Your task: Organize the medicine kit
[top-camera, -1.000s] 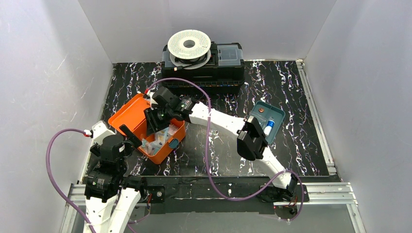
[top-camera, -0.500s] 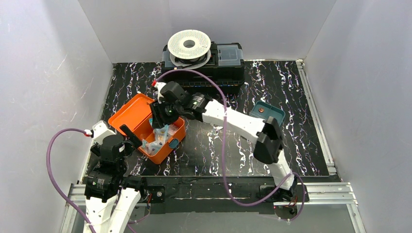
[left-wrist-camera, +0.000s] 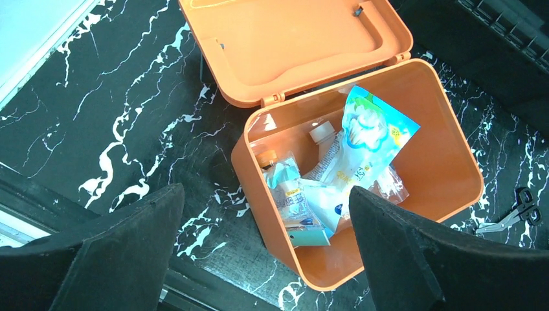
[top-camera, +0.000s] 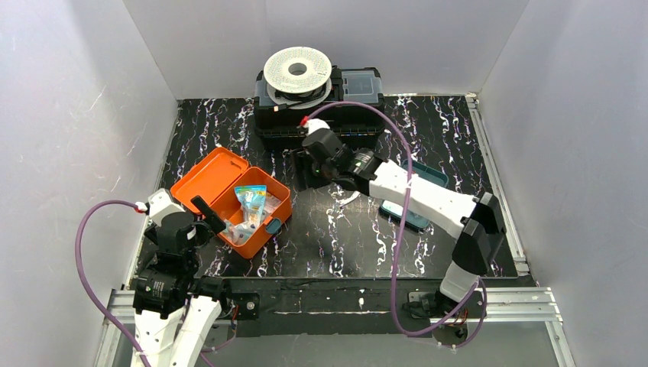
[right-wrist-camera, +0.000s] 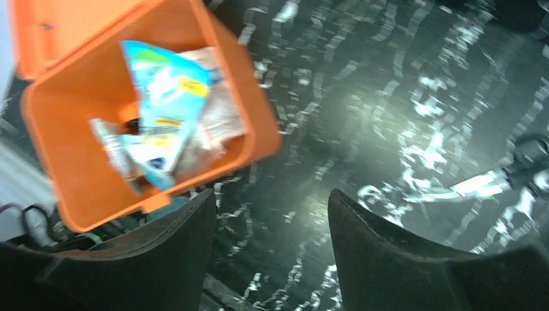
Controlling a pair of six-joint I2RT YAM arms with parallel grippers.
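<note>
The medicine kit (top-camera: 214, 177) stands open at the near left of the table, lid laid back, with a blue sachet (top-camera: 251, 199) and small packets loose inside. In my judgement, filling is under way. The teal tray (top-camera: 405, 217) lies well apart and scissors (left-wrist-camera: 508, 219) lie outside. My right claw (right-wrist-camera: 270, 194) is parted and empty. My left claw (left-wrist-camera: 265, 191) is spread wide and empty.

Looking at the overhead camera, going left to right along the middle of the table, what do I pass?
Open orange medicine kit → right gripper → scissors → teal tray, partly under the right arm. The left gripper and the black toolbox at the back overlap these, so they are left out.
</note>
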